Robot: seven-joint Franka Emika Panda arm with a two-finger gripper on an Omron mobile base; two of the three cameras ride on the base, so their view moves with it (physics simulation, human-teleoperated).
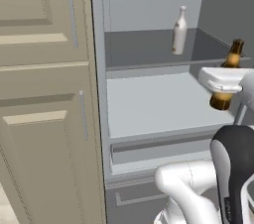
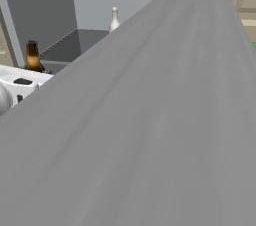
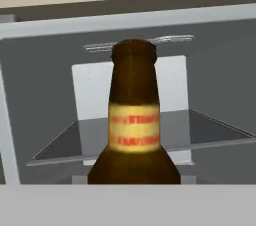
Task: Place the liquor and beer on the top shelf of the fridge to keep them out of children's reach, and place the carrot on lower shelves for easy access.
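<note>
Item 1, gripper (image 1: pixel 222 88): a white hand with a dark collar, which stood at the right side of the open fridge (image 1: pixel 99 69). It carried the beer (image 1: pixel 227 75) upright by its lower body, below the shoulder. The fingertips themselves were hidden behind the bottle, so the closure was judged from the bottle hanging clear of any shelf.

Item 2, beer: slim amber-brown glass with a long neck, glossy, and a yellowish label with reddish print. It was held in front of the right end of the top shelf (image 1: pixel 144 49), its base below that shelf's front edge.

Step in hand, judged: carrying the beer to the top shelf. Done well, the base would be raised above the thin front edge before going inward. The bottle would be kept vertical, being tall and narrow-footed, and set down well to the right of the liquor (image 1: pixel 179 31).

Item 3, lower shelves (image 1: pixel 154 104): wide, pale whitish-grey, flat and matte, with a grey front lip.

Item 4, top shelf: a flat dark grey panel.

Item 5, liquor: a pale grey-white bottle with sloping shoulders and a narrow neck, which stood upright near the middle of the top shelf.
</note>
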